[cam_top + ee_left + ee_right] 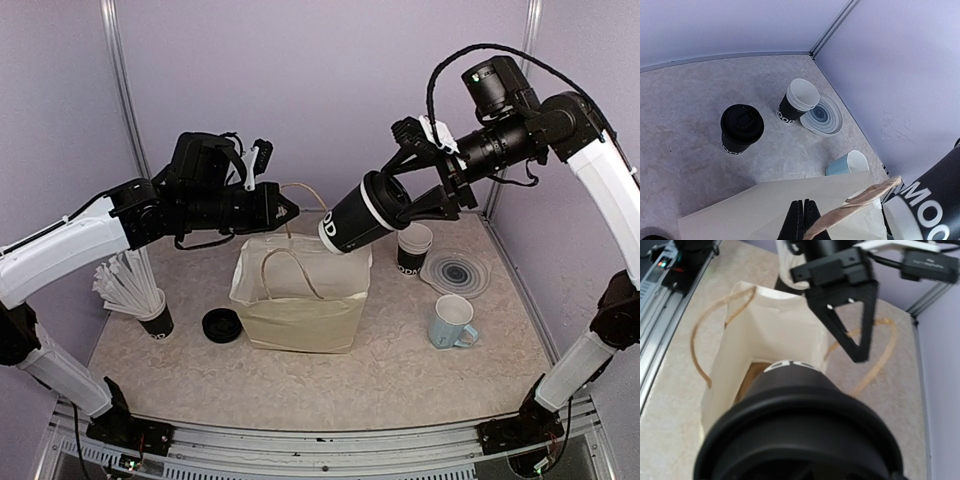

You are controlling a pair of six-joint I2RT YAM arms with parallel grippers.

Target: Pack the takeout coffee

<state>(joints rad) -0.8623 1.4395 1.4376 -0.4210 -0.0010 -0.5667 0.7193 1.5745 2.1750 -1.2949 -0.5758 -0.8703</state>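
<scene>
My right gripper (400,205) is shut on a lidded black takeout coffee cup (350,225), tilted base-down over the open mouth of the cream paper bag (300,300). In the right wrist view the cup's lid (800,435) hides the fingers. A second lidded cup (741,128) stands on the table behind the bag. A lidless black cup (413,248) stands by the saucer. My left gripper (288,211) is shut at the bag's far rim, and the far handle (860,205) loops across its fingers (799,220).
A loose black lid (221,325) lies left of the bag. A black cup of white sticks (150,305) stands at the far left. A grey saucer (457,272) and a light-blue mug (452,322) sit to the right. Walls close the back and both sides.
</scene>
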